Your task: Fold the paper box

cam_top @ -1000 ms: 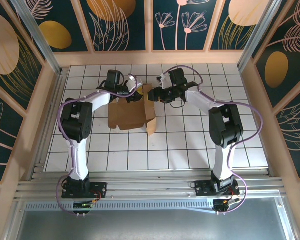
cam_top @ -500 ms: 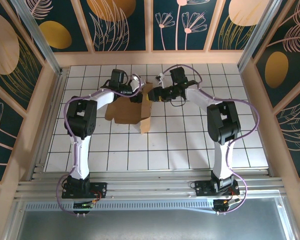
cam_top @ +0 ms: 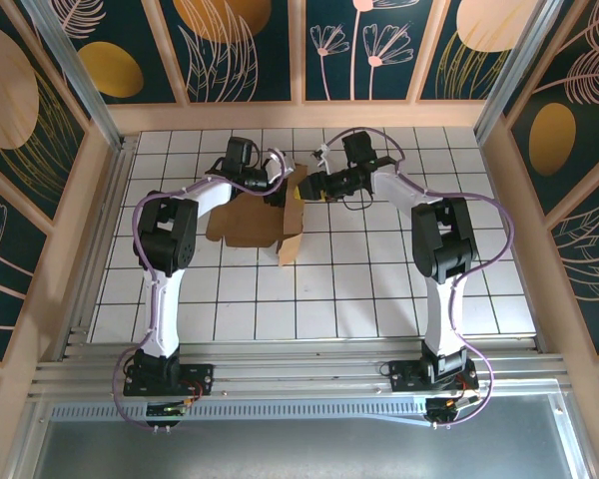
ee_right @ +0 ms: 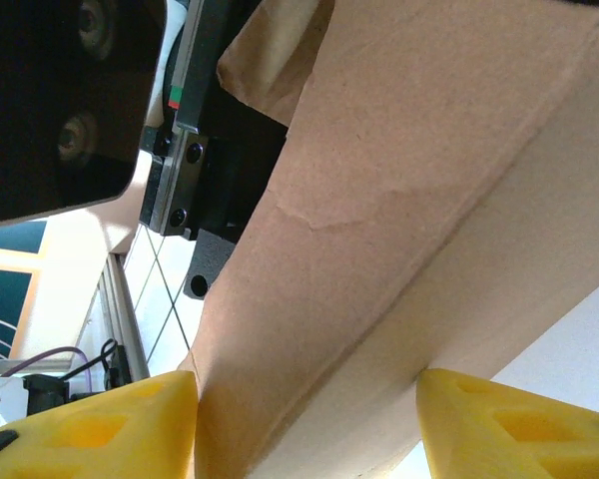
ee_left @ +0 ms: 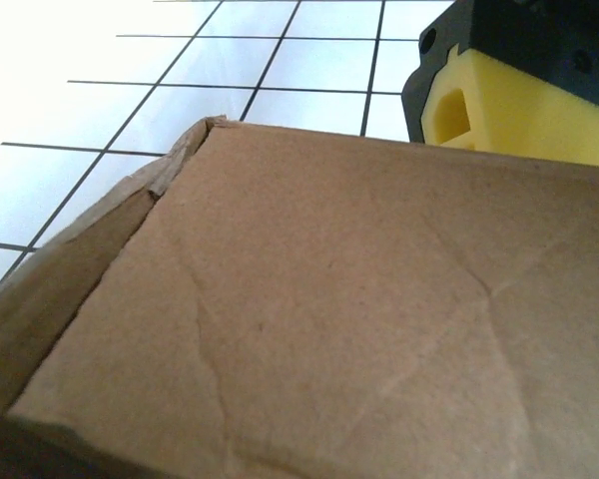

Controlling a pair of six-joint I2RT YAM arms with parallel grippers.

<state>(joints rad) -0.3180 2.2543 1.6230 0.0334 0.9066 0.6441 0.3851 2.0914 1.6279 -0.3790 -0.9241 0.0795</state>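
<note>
Brown paper box (cam_top: 245,225) sits on the white-tiled tabletop (cam_top: 379,289), far half, slightly left of centre. It lies mostly flat on the tiles; a flap along its right edge stands up. Both arms reach over its far right corner, left arm (cam_top: 205,195) from the left, right arm (cam_top: 409,200) from the right, wrists near each other.

State of the right jaws: part open around the paper box's card, not yet gripping it. In the right wrist view a creased card panel (ee_right: 379,200) runs between the two yellow fingertips (ee_right: 90,429). Black hardware (ee_right: 210,170) of the left arm sits just behind the card there.

State of the left jaws: cannot tell, released or clenched. They are at the box's far edge in the top view, too small to read.

The left wrist view looks down on a wrinkled card panel (ee_left: 329,319) close under the lens, with a rough crease at its far left corner. Tabletop tiles (ee_left: 130,80) lie beyond, and a yellow-and-black finger of the right arm (ee_left: 519,100) is just past the panel's far edge.
</note>
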